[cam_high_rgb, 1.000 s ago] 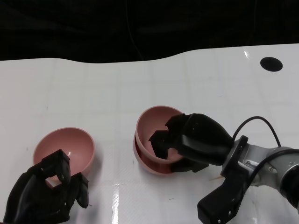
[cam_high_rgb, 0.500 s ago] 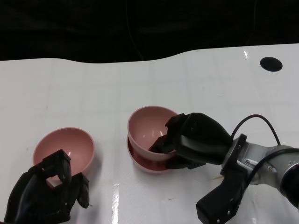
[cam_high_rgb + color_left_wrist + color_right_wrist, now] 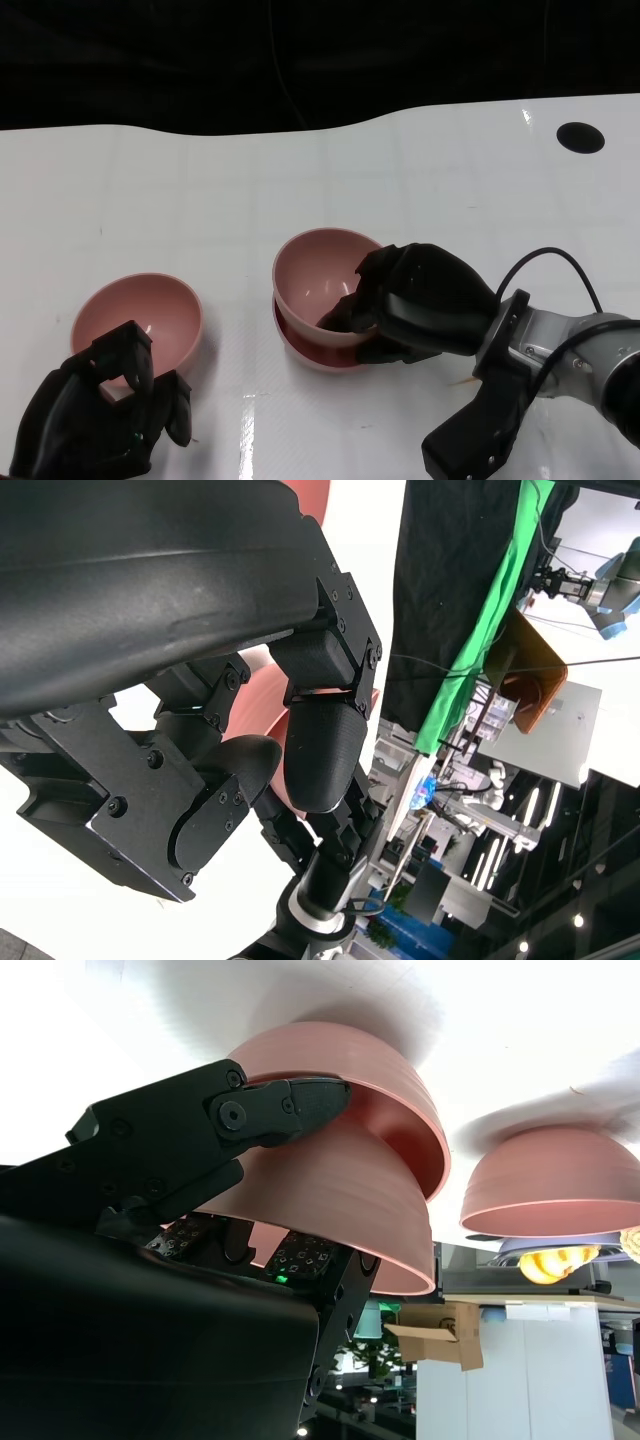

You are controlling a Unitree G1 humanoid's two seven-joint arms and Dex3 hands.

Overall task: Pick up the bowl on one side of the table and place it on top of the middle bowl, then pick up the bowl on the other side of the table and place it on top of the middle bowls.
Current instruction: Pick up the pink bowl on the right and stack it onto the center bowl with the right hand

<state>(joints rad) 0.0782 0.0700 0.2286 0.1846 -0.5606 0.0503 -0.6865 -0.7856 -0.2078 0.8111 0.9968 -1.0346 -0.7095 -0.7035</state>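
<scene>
On the white table point(image 3: 200, 180), the robot's right hand point(image 3: 415, 300) is gripping a smooth pink plastic bowl point(image 3: 318, 272) at its near-right rim, with its fingers point(image 3: 345, 312) reaching inside the bowl and clamping the wall. This held bowl is sitting tilted in a second pink bowl point(image 3: 310, 350), the middle one, which is resting on the table near the centre; the upper bowl is leaning toward the left rather than lying level. The right wrist view is showing the same pair, the upper bowl point(image 3: 330, 1210) nested in the lower bowl point(image 3: 390, 1110), with one black finger point(image 3: 250, 1110) lying along the seam between them.

A third pink bowl point(image 3: 140, 325) is standing upright at the near left of the table, well apart from the stack. The left hand point(image 3: 95, 420) is hovering just near this bowl, holding nothing, with its fingers curling loosely inward. A round black hole point(image 3: 581, 137) is showing at the far right of the table.
</scene>
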